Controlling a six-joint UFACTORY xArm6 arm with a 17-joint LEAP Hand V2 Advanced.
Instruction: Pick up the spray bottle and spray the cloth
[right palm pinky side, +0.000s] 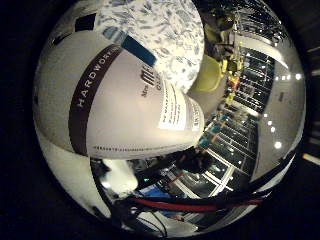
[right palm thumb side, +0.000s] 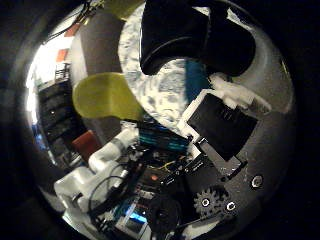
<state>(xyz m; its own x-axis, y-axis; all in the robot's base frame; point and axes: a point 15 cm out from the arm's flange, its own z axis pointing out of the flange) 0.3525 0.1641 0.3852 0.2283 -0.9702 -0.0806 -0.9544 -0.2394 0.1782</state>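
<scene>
Spray bottle (right palm pinky side: 125, 105) filling little-finger view, robot hand (right palm thumb side: 220, 125) curled around it, patterned cloth (right palm thumb side: 155, 95) beyond.

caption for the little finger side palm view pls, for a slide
Spray bottle fills the palm view, close against the hand, with a blue-patterned cloth beyond it.

One spray bottle (right palm pinky side: 125, 105) is present. One patterned cloth (right palm pinky side: 160, 35) is present. At least two yellow objects are visible, identity undetermined.

Little-finger palm view pressed close to spray bottle (right palm pinky side: 125, 105); thumb palm view past hand (right palm thumb side: 220, 125); both share patterned cloth (right palm pinky side: 160, 35)
</scene>
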